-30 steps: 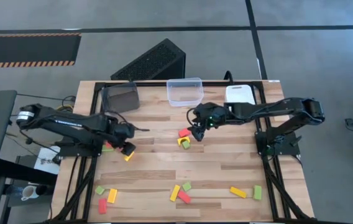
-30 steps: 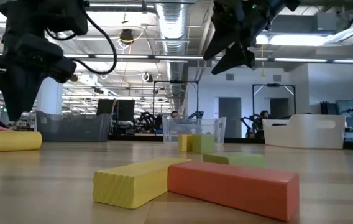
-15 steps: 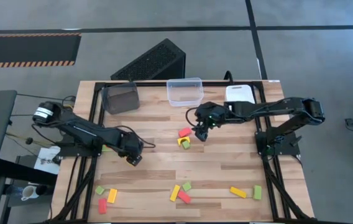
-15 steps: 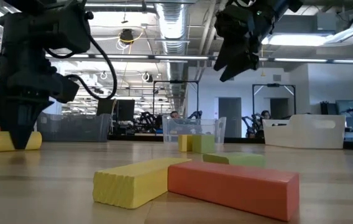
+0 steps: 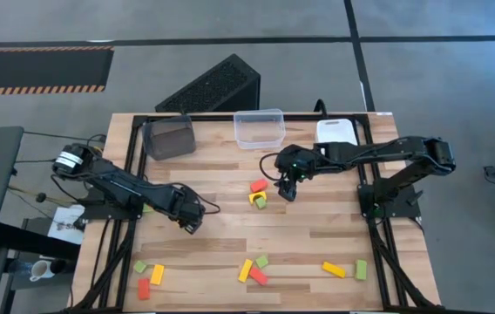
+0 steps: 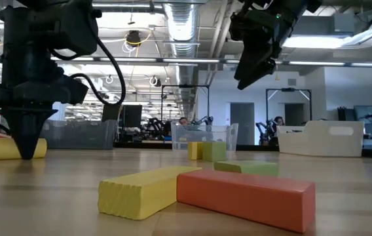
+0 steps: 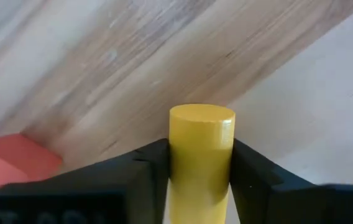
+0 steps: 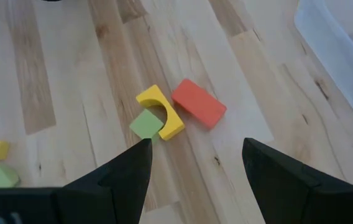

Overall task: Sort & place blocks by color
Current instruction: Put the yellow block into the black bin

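Left gripper [image 7: 200, 171] is down at the table [image 5: 317, 235], left of centre, jaws pinching a yellow cylinder block [image 7: 200, 146] from both sides; a red block [image 7: 9, 158] lies just beside it. Right gripper [image 8: 195, 165] hovers above the table's middle, jaws spread, holding nothing. Below it sit a yellow arch block [image 8: 161, 112], a green block [image 8: 145, 124] tucked in the arch, and a red rectangular block [image 8: 199, 103] touching the arch. More blocks [image 5: 252, 270] are scattered along the near edge.

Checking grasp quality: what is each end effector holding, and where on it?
The left end effector clamps a yellow cylinder block across its round sides. The right end effector holds nothing.
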`<action>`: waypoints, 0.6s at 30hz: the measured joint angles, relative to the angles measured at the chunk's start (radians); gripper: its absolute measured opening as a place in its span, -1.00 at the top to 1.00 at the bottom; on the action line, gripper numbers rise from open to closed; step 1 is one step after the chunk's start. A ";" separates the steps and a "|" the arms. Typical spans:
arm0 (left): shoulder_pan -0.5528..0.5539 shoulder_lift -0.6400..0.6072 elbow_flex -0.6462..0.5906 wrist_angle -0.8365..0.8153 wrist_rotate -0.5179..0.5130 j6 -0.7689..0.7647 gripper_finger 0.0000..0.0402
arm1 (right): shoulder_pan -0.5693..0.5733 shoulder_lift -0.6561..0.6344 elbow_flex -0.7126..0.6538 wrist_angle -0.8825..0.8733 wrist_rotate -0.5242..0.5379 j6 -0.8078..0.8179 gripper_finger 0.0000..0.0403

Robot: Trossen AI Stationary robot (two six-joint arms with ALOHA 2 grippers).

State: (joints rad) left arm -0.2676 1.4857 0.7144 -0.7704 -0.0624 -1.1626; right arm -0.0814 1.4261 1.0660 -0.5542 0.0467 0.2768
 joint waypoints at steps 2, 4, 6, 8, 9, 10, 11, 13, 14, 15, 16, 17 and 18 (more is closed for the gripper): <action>0.003 0.000 0.016 0.008 0.006 0.016 0.55 | 0.000 0.000 0.000 0.000 0.000 -0.011 -0.35; 0.009 0.000 0.041 0.008 0.013 0.040 0.55 | 0.000 0.000 0.000 0.000 0.000 -0.022 -0.35; 0.021 0.000 0.070 0.002 0.012 0.073 0.55 | 0.000 0.000 0.000 0.000 0.000 -0.024 -0.35; 0.039 0.000 0.107 0.003 0.002 0.107 0.55 | -0.001 0.000 0.000 0.001 0.000 -0.025 -0.35; 0.051 0.000 0.125 -0.003 -0.006 0.128 0.55 | -0.001 0.000 0.000 0.001 0.001 -0.025 -0.35; 0.063 0.000 0.144 -0.010 -0.017 0.152 0.55 | -0.001 0.000 0.000 0.001 0.001 -0.025 -0.35; 0.078 -0.001 0.163 -0.017 -0.028 0.178 0.55 | -0.001 0.000 0.000 0.004 0.001 -0.024 -0.35; 0.111 -0.001 0.203 -0.049 -0.057 0.232 0.55 | -0.002 0.000 0.000 0.013 0.002 -0.024 -0.35; 0.128 -0.002 0.222 -0.074 -0.074 0.260 0.55 | -0.005 0.000 0.000 0.018 0.002 -0.021 -0.35; 0.145 -0.002 0.239 -0.098 -0.090 0.289 0.55 | -0.006 0.000 0.000 0.021 0.002 -0.015 -0.35; 0.163 -0.002 0.256 -0.122 -0.107 0.318 0.55 | -0.009 0.000 0.000 0.020 0.002 -0.006 -0.35; 0.180 -0.002 0.274 -0.145 -0.122 0.348 0.55 | -0.013 0.000 0.000 0.020 0.002 0.004 -0.35; 0.195 -0.008 0.289 -0.164 -0.138 0.378 0.54 | -0.015 0.000 0.000 0.020 0.002 0.011 -0.35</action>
State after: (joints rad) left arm -0.0725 1.4776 1.0038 -0.9346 -0.2000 -0.7848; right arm -0.0961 1.4261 1.0660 -0.5343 0.0483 0.2879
